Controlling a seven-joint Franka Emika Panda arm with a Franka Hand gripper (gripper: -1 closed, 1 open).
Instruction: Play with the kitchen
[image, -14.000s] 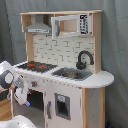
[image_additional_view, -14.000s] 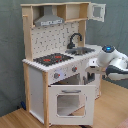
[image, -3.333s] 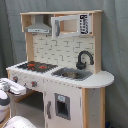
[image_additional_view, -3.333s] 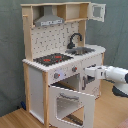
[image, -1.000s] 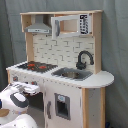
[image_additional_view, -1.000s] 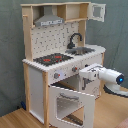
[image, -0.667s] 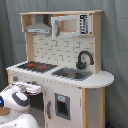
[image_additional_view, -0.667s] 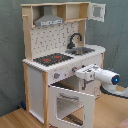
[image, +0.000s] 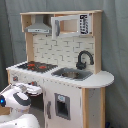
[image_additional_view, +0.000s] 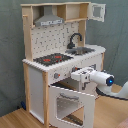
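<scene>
The white and light-wood toy kitchen (image: 65, 50) fills both exterior views, with a black-red hob (image_additional_view: 52, 59), grey hood (image_additional_view: 49, 21), black faucet (image_additional_view: 75, 39) and sink (image: 72, 74). In the second exterior view its windowed oven door (image_additional_view: 72, 102) hangs open, tilted outward. My gripper (image_additional_view: 74, 75) is level with the front knob panel, right beside a knob (image_additional_view: 56, 76) and above the open door. The white arm with a blue ring (image_additional_view: 109, 79) reaches in from the second exterior view's right. In the first exterior view the gripper (image: 31, 90) sits low at the left, against the panel.
A grey curtain (image: 115, 45) hangs behind the kitchen. The floor (image_additional_view: 15, 120) is light wood. The small upper cupboard door (image_additional_view: 97, 11) stands ajar. A lower door with a window (image: 62, 105) under the sink is closed.
The oven door was already open in the oldest frames and still is now. Over the last second my gripper moved closer to the knob panel, toward the second exterior view's left.
</scene>
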